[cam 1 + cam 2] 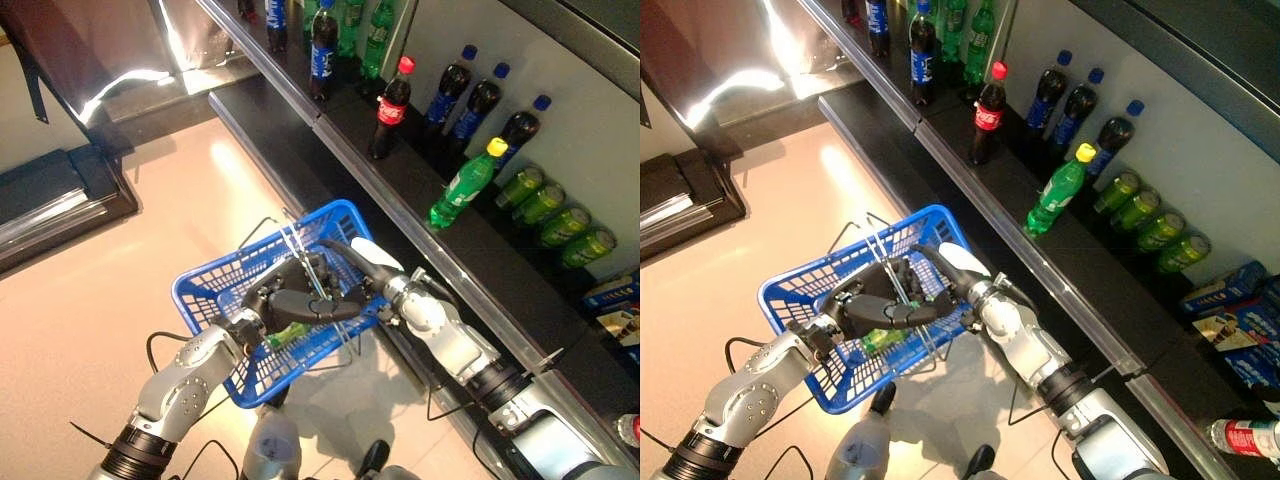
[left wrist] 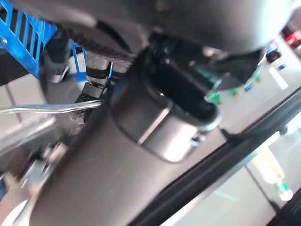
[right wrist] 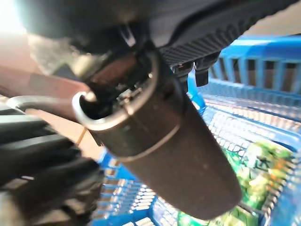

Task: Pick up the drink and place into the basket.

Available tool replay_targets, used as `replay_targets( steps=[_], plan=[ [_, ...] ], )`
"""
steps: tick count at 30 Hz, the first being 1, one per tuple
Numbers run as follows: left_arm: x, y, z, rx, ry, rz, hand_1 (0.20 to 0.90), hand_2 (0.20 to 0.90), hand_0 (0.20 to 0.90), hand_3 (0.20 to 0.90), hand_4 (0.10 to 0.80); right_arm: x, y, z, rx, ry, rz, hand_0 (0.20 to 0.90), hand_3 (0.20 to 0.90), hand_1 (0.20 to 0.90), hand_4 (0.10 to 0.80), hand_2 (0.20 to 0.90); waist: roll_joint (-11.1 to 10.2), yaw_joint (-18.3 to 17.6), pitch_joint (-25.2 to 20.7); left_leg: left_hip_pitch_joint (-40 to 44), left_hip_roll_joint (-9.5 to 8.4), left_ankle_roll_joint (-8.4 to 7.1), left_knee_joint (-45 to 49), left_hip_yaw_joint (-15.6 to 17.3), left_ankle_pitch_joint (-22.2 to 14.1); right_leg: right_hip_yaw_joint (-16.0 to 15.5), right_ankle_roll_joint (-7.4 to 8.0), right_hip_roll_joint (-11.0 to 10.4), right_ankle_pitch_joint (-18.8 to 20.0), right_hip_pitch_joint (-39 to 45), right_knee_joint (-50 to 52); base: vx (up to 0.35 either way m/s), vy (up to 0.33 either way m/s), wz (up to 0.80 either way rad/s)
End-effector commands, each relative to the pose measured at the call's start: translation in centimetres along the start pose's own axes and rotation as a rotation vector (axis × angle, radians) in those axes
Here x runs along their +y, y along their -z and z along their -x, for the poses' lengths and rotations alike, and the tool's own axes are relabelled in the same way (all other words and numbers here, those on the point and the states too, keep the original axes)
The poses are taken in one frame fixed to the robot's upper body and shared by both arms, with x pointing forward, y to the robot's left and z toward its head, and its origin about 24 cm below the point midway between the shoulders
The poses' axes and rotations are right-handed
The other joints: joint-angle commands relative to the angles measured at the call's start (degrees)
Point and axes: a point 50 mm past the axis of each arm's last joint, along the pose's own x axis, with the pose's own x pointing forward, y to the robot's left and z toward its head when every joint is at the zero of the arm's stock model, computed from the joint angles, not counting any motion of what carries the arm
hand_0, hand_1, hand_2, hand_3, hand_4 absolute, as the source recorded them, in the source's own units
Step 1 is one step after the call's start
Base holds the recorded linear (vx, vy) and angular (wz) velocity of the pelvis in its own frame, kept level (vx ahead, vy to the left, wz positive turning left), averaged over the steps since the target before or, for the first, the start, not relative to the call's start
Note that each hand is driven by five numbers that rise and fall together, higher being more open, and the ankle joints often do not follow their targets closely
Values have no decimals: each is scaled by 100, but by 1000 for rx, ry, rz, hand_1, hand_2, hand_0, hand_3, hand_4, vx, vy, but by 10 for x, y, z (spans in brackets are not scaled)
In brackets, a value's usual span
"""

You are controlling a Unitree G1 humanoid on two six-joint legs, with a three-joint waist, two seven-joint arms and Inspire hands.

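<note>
A green drink (image 1: 290,333) lies on the bottom of the blue basket (image 1: 205,290), and it also shows past the right hand's thumb as the drink (image 3: 256,165) in the right wrist view. My left hand (image 1: 268,296) is curled round the basket's wire handles (image 1: 296,245) and holds the basket off the floor. Coming in from the shelf side, my right hand (image 1: 345,300) reaches over the basket with its fingers stretched out and nothing in them, beside my left hand.
A long dark shelf (image 1: 420,250) runs along the right. On it stand a red-capped cola bottle (image 1: 390,108), several blue-capped dark bottles, a green bottle with a yellow cap (image 1: 465,185) and green cans (image 1: 560,225). Pale floor lies to the left.
</note>
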Motion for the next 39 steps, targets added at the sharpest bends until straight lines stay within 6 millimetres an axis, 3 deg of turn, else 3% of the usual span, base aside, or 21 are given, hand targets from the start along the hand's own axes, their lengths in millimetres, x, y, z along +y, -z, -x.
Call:
replay_targets(
  steps=[1,7,11,13,18,23,26,32,37,38,39],
  plan=[
    [-42,-84,-1,-645,217,-17,300,300,300,200,100,8,-6,12,-114,35,-175,900,900,900,800,900,162,-178,-1701,396,166,193,-159,373,-401,66,-116,-92,-110,143,-9,13,12,-12],
    [-5,-65,15,-629,-13,-3,300,300,300,200,100,27,26,38,-56,93,-469,900,900,900,800,900,236,-289,-1719,386,212,186,-159,470,-423,93,-75,-145,-107,91,-9,6,12,-6],
    [6,-58,24,-623,-95,-3,300,300,300,200,100,34,38,48,-9,133,-522,900,900,900,800,900,263,-353,-1718,382,232,187,-159,511,-432,131,-74,-159,-104,55,-9,-1,9,-7],
    [23,-51,35,-626,-205,3,300,300,300,200,100,41,54,62,37,158,-542,900,900,900,800,900,291,-481,-1703,401,259,180,-159,571,-443,197,-58,-174,-88,14,-9,5,8,-18],
    [44,-40,47,-605,-358,5,300,300,300,200,100,44,71,74,105,217,-617,900,900,900,800,900,321,-621,-1685,441,292,165,-159,654,-467,283,-43,-183,-73,-24,-9,5,1,-14],
    [69,-12,61,-539,-536,47,300,300,300,200,100,50,94,92,207,313,-728,900,900,900,800,900,400,-830,-1673,496,352,140,-159,750,-501,464,-37,-179,-46,-134,-9,-15,7,-12],
    [73,-7,63,-528,-554,54,300,300,300,200,100,52,98,95,221,324,-742,900,900,900,800,900,411,-859,-1672,504,358,137,-159,759,-506,492,-38,-173,-44,-143,-9,-9,3,-21],
    [105,47,95,-361,-811,129,300,300,300,200,100,64,131,128,403,440,-794,900,900,900,800,900,463,-1135,-1652,561,396,109,-159,838,-531,718,-38,-143,29,-251,-9,-6,-4,-17],
    [121,80,120,-260,-1015,187,300,300,300,200,100,74,148,144,519,489,-847,900,900,900,800,900,465,-1253,-1647,589,391,94,-159,876,-559,774,-37,-136,64,-294,-9,-9,0,-10],
    [125,99,133,-193,-1110,224,300,300,300,200,100,81,157,152,583,501,-856,900,900,900,800,900,459,-1312,-1664,610,391,93,-159,898,-571,815,-46,-125,76,-311,-9,-3,-6,-6],
    [126,104,137,-160,-1139,223,300,300,300,200,100,84,160,155,612,505,-862,900,900,900,800,900,457,-1330,-1670,618,393,94,-159,907,-576,832,-52,-120,75,-315,-9,-3,-6,-3]
  ],
)
